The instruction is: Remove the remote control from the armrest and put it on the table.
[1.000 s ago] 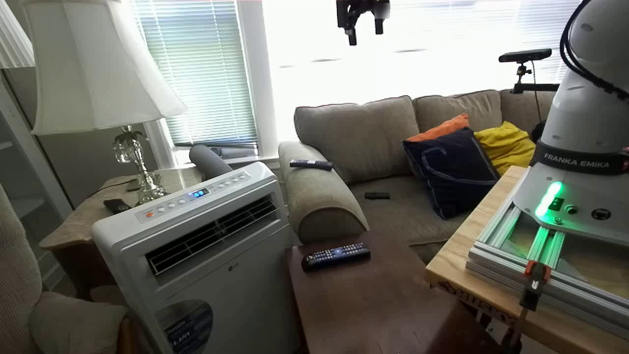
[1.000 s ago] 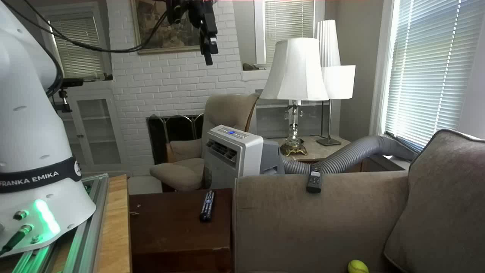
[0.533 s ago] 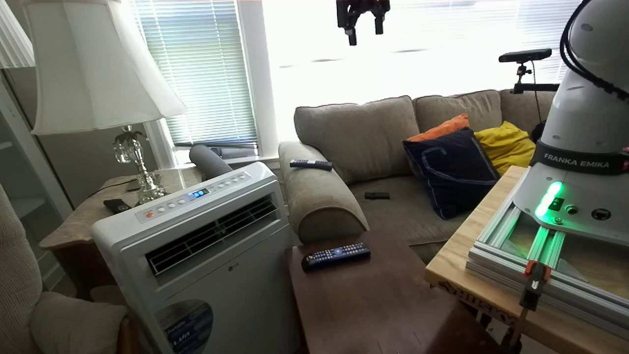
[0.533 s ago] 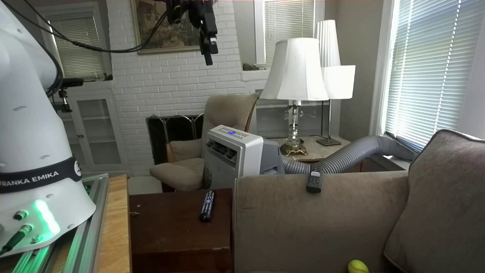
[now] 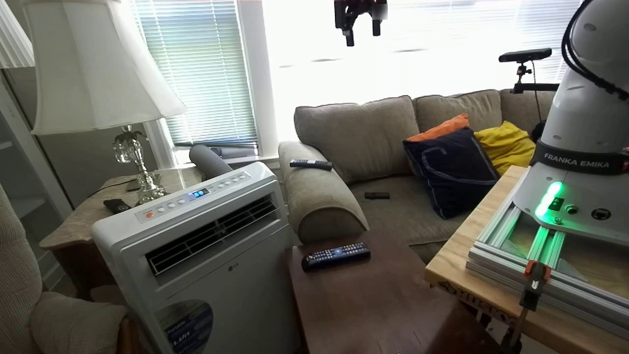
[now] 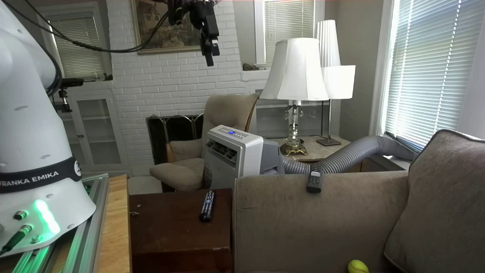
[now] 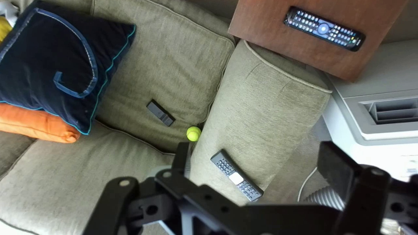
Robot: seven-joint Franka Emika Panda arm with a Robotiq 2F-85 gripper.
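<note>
The black remote control (image 5: 311, 164) lies on top of the beige-tan armrest (image 5: 319, 201), near its back end. In the wrist view the remote control (image 7: 236, 176) lies slantwise, its keys and a bright pale patch facing up. My gripper (image 5: 363, 37) is open and empty, high above the sofa in both exterior views (image 6: 212, 58). In the wrist view its fingers stand wide apart, with the remote control showing below and between them. The dark brown table (image 5: 373, 300) stands at the armrest's front end and also shows in the wrist view (image 7: 261, 23).
A bluish-lit remote (image 5: 336, 255) lies on the table. A small dark bar (image 7: 160, 112) and a tennis ball (image 7: 193, 133) lie on the seat. A white air conditioner (image 5: 236, 268) stands beside the armrest and table. A lamp (image 5: 98, 69) and a dark pillow (image 5: 452, 172) flank the sofa arm.
My gripper has shifted very slightly, staying at the same height, and is still open. The remote controls and furniture have not moved.
</note>
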